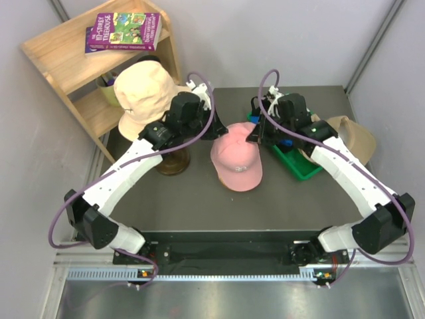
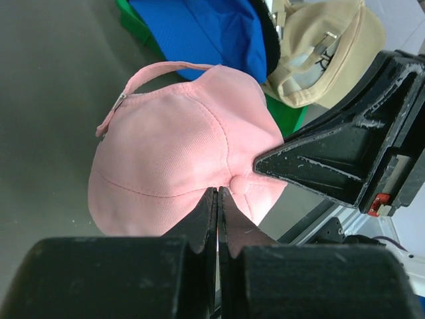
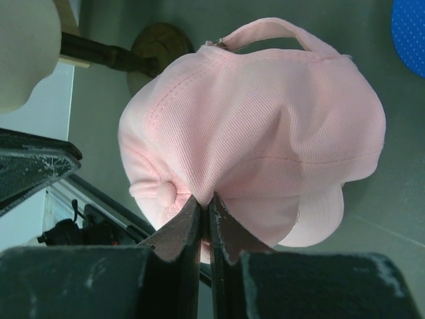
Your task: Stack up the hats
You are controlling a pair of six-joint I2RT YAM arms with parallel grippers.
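A purple book [image 1: 126,31] is laid on the wooden shelf [image 1: 60,53] at the far left. Beside it, a pale peach hat [image 1: 143,90] is set on a brown stand [image 1: 172,161]. The pink cap [image 1: 237,159] is seen in the middle of the dark table [image 1: 199,199]. Its top is pinched by the left gripper [image 2: 217,193], whose jaws are squeezed on the cloth, and by the right gripper [image 3: 202,199] in the same way. Further right, a blue cap [image 2: 199,33] is kept in the green tray [image 1: 302,166], with a tan cap [image 1: 355,136] just past it
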